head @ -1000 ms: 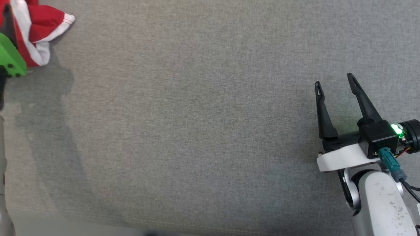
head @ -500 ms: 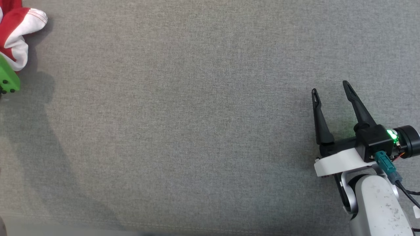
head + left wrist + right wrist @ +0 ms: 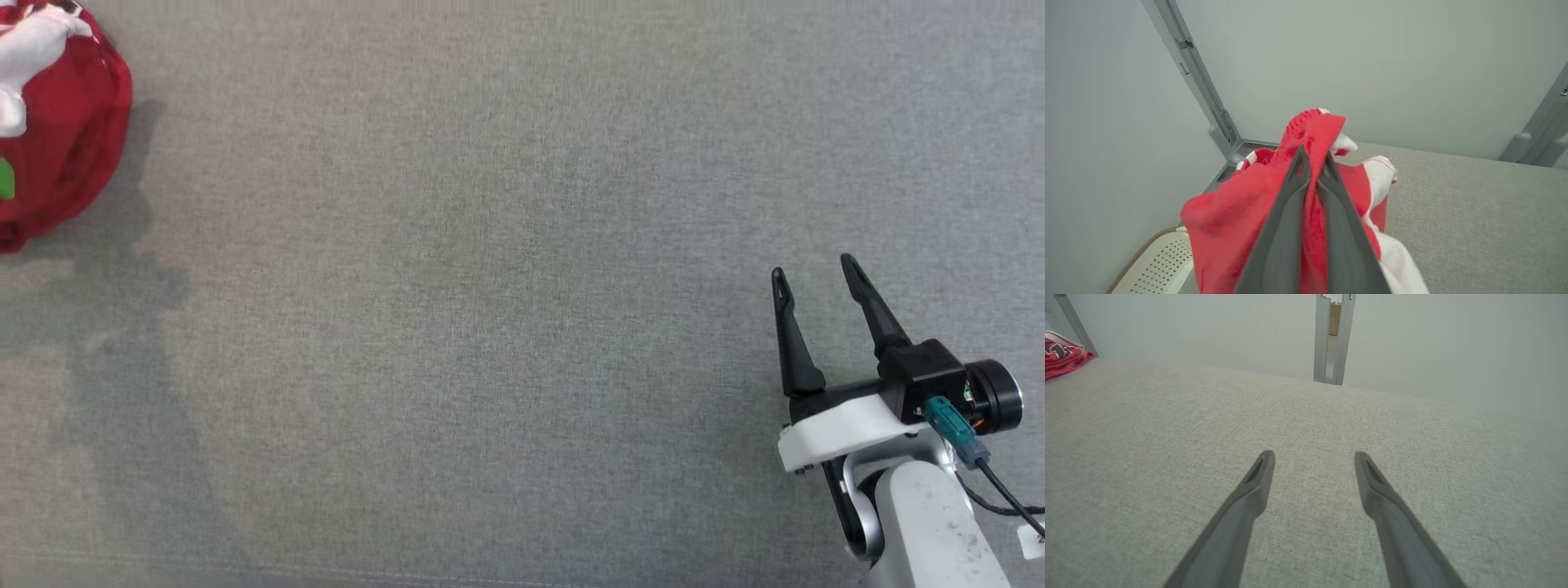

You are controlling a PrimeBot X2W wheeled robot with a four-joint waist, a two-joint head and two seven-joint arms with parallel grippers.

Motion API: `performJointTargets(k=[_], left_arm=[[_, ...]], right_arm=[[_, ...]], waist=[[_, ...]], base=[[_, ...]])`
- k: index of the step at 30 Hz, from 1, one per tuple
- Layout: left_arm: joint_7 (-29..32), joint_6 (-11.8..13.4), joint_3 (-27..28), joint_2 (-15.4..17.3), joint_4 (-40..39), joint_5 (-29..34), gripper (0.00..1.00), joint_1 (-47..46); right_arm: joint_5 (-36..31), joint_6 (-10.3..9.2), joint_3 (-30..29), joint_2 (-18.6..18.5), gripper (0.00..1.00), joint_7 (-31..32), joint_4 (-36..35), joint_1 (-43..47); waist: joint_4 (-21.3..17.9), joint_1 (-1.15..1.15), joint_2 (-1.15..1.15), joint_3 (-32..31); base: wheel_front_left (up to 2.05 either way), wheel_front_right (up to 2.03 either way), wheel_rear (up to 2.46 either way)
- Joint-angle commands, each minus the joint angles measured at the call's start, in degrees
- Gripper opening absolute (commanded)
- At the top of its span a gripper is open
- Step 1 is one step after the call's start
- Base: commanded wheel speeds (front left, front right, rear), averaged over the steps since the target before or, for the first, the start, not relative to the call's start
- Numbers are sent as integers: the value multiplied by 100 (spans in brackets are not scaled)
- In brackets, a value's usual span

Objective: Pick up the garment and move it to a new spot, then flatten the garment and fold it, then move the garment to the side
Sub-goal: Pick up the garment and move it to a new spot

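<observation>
Red-and-white garment [image 3: 1229,212], bunched folds, pinched by left tool [image 3: 1314,155], grey woven surface [image 3: 522,327]

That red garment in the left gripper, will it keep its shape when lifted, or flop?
Probably floppy: the garment bunches and droops in folds around the left gripper. Likely light, since one thin pinch seems to carry it. It might slip, as only a small fold sits between the fingers.

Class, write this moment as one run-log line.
stage: pick-up | left gripper: shut on red-and-white garment | right gripper: open, over grey fabric surface | fold: not started
</observation>
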Motion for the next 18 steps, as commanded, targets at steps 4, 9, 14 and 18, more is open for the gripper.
performJointTargets(k=[4,9,14,18], left_arm=[[-72,-24,65,-261,-299,-279,0,-90],[54,-32,-109,-681,-648,-379,0,8],[122,65,-57,-1386,-1077,-708,0,40],[82,125,43,-2051,-1454,-1141,0,199]], right_arm=[[232,0,-101,-18,100,-79,327,253],[464,0,-146,-18,100,-101,583,468],[610,0,-152,-18,100,-105,575,677],[697,0,-170,-19,100,-104,545,776]], waist=[[-245,0,0,-1108],[-435,0,0,-1706],[-693,0,0,-2035],[-896,0,0,-2045]], base=[[0,0,0],[0,0,0],[0,0,0],[0,0,0]])
